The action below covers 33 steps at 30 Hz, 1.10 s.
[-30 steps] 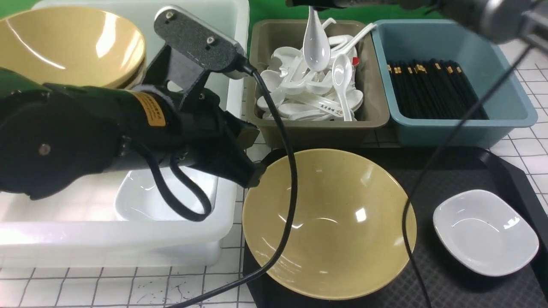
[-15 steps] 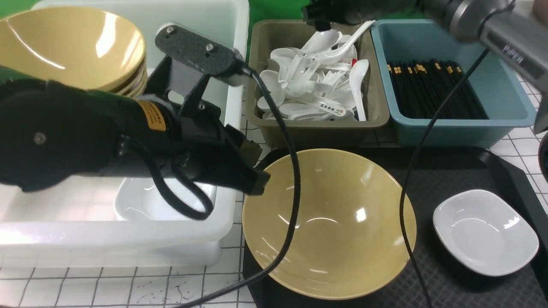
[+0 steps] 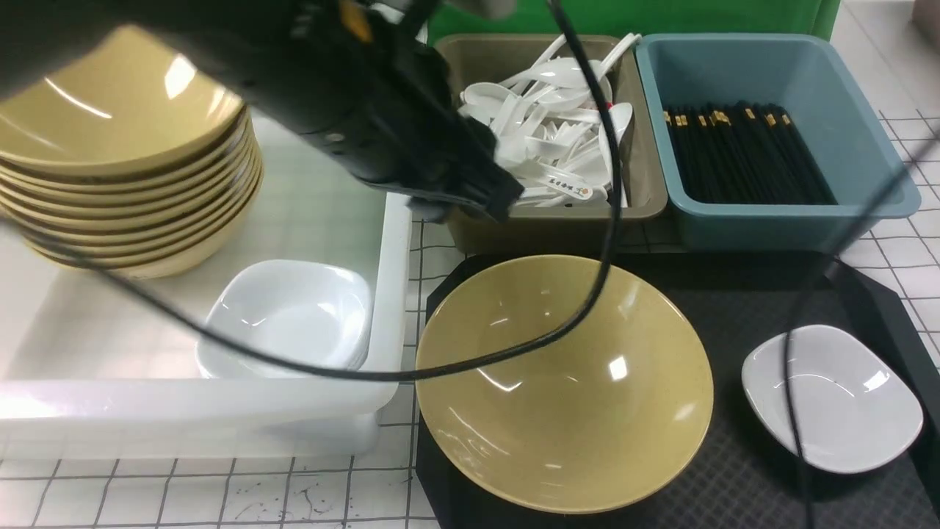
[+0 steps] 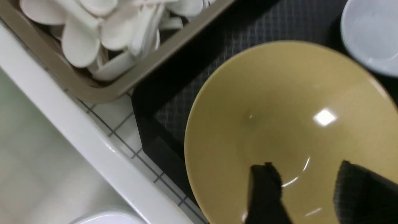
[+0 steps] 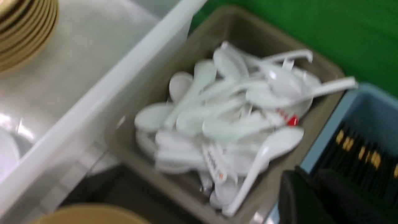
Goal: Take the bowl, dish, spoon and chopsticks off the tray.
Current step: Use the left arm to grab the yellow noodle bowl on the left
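At the left gripper (image 4: 304, 165): fingers parted, nothing between them, poised above the bowl (image 3: 564, 382) without touching it. At the right gripper (image 5: 311, 177): blurred, seen against the edge where olive bin (image 3: 543, 228) meets blue bin (image 3: 778, 220). Cannot tell whether parted or closed; nothing visible in it.

Bowl most likely next. Come down over its left rim, one finger inside the glossy wall and one outside. Bite deep, since probably slippery. Lift straight up before swinging left toward the stack of yellow bowls (image 3: 125, 169) in the white tub (image 3: 389, 294).

Bowl on the left half of the tray (image 3: 734, 477), dish (image 3: 832, 397) on the near right, apart from it. Spoon (image 5: 287, 116) with red tip in the olive bin. Chopsticks (image 3: 742, 154) in the blue bin, the pair not separable from the rest.

Edges to mind: tub wall just left of the bowl, olive bin just beyond its far rim, cable (image 3: 587, 294) draped across. Open room on the bare tray between bowl and dish, and upward.
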Available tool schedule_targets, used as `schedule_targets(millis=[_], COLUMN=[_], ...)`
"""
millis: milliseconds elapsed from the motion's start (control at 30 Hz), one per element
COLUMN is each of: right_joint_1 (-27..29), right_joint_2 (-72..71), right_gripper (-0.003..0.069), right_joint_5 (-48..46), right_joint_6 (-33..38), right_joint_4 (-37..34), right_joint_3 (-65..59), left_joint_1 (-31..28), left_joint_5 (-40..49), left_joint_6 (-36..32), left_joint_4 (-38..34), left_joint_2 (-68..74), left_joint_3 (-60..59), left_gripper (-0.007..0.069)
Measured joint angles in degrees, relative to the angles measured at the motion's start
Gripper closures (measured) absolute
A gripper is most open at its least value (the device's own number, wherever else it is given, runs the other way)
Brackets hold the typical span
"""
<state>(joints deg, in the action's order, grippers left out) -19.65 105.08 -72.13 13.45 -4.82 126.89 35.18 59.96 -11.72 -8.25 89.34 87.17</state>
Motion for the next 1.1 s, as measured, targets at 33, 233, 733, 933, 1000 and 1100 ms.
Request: schedule_targets(millis=[33, 233, 733, 933, 1000, 1100], right_joint_1=[0.0, 0.0, 0.0, 0.0, 0.0, 0.0], right_joint_2=[-1.1, -17.1, -31.8, -32.0, -32.1, -32.1], right_gripper=[0.0587, 0.0622, 0.0622, 0.0622, 0.0622, 0.0622], right_joint_5=[0.0, -0.1, 5.3, 8.0, 9.2, 10.1], right_joint_6=[0.1, 1.9, 2.0, 2.0, 2.0, 2.1], right_joint_4=[0.0, 0.0, 0.0, 0.0, -0.1, -1.0], right_joint_3=[-2.5, -28.6, -56.2, -56.2, -56.2, -56.2], left_joint_1=[0.0, 0.0, 0.0, 0.0, 0.0, 0.0], left_joint_5=[0.9, 2.9, 3.8, 6.8, 7.9, 9.5], left_joint_6=[-0.2, -4.9, -16.1, -17.1, -17.1, -16.2], left_joint_4=[0.2, 1.1, 2.9, 0.0, 0.2, 1.8], left_joint_2=[1.1, 13.1, 32.1, 34.8, 35.5, 36.2], left_joint_3=[0.8, 6.6, 21.7, 21.7, 21.7, 21.7], left_gripper=[0.0287, 0.0125, 0.0102, 0.0109, 0.0144, 0.0279])
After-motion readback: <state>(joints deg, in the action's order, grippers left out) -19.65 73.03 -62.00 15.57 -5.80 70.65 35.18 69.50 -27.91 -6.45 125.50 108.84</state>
